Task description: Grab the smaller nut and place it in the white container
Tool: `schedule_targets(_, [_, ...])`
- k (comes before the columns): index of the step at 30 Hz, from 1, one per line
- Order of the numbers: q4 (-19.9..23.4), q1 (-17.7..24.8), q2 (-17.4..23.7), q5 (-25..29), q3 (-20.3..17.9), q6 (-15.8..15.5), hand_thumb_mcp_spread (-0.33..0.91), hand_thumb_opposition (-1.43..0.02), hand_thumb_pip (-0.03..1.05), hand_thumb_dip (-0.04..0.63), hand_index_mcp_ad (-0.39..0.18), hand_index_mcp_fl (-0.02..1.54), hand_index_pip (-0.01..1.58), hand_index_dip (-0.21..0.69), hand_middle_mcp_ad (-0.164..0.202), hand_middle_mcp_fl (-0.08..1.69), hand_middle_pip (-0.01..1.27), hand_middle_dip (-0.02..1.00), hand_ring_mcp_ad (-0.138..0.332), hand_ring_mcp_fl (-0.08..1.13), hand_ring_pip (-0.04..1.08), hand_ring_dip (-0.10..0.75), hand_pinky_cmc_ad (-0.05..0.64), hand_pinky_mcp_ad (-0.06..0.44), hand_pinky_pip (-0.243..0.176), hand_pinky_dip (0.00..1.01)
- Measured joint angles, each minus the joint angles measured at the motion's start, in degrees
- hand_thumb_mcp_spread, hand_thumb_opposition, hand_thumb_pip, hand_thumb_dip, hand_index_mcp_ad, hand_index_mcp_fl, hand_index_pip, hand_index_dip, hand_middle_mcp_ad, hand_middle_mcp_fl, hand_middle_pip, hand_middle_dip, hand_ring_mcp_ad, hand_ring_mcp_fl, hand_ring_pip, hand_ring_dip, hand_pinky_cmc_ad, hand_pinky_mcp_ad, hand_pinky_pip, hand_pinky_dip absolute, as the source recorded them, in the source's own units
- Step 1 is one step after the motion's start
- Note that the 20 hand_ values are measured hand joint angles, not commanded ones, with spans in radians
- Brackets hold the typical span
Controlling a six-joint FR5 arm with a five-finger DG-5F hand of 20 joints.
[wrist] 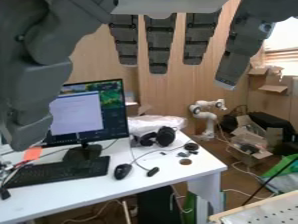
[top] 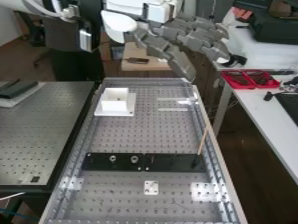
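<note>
A flat black bar (top: 173,162) lies on a shiny metal worktop (top: 116,192) full of little holes. Farthest left of the bar, well apart from it, is another table (top: 40,120) with rows of tiny holes. The smaller nut is on the left part of the bar. The white container (top: 114,106) is a little box that stands upright on a flat white base (top: 105,113), past the far side of the bar and well apart from it. A small dark spot (top: 120,98) shows at the container, but what it is cannot be told. Two round parts stand side by side on the bar, not touching: the smaller nut (top: 113,158), then the larger nut to its right. Just on the near side of the bar is a small white plate (top: 151,187) with holes in it. The big grey hand (top: 199,40) is up high, far past the bar and well apart from it. Its fingers (wrist: 158,50) are almost straight and spread, with gaps between them, and the thumb is off to one side. A thin wooden stick (top: 202,142) leans up at a slant by the right end of the bar. Farthest right, past the bar, a red tray (top: 250,86) sits on a white table (top: 249,110).
</note>
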Motion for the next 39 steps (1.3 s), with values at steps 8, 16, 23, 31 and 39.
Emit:
schedule_targets(8, [1.39,-0.49,1.43,-1.70,-2.12,-0.38,0.26,-0.70,0.44,0.113,-0.063,0.07,0.13,0.166,0.056,0.11,0.12,0.23,0.148,0.00,0.13,0.087,0.367,0.316,-0.075,0.61])
schedule_targets(16, [2.62,-0.97,3.27,-6.32,-4.15,-1.08,0.26,-0.70,0.44,0.113,-0.063,0.07,0.13,0.166,0.058,0.11,0.12,0.23,0.148,0.00,0.13,0.087,0.367,0.316,-0.075,0.61])
schedule_targets(23, [2.50,-2.22,4.46,-9.54,-4.90,-2.09,0.26,-0.70,0.44,0.112,-0.063,0.07,0.13,0.166,0.058,0.11,0.12,0.23,0.148,0.00,0.13,0.087,0.367,0.312,-0.075,0.61])
schedule_targets(31, [2.21,-3.93,5.89,-11.73,-6.03,-3.06,0.26,-0.70,0.44,0.108,-0.063,0.07,0.13,0.166,0.058,0.11,0.12,0.23,0.150,0.00,0.13,0.087,0.367,0.312,-0.075,0.61])
schedule_targets(39, [3.11,-5.00,6.26,-13.67,-6.72,-2.65,0.26,-0.70,0.44,0.112,-0.059,0.07,0.13,0.166,0.056,0.12,0.12,0.23,0.148,0.00,0.13,0.087,0.367,0.312,-0.075,0.61])
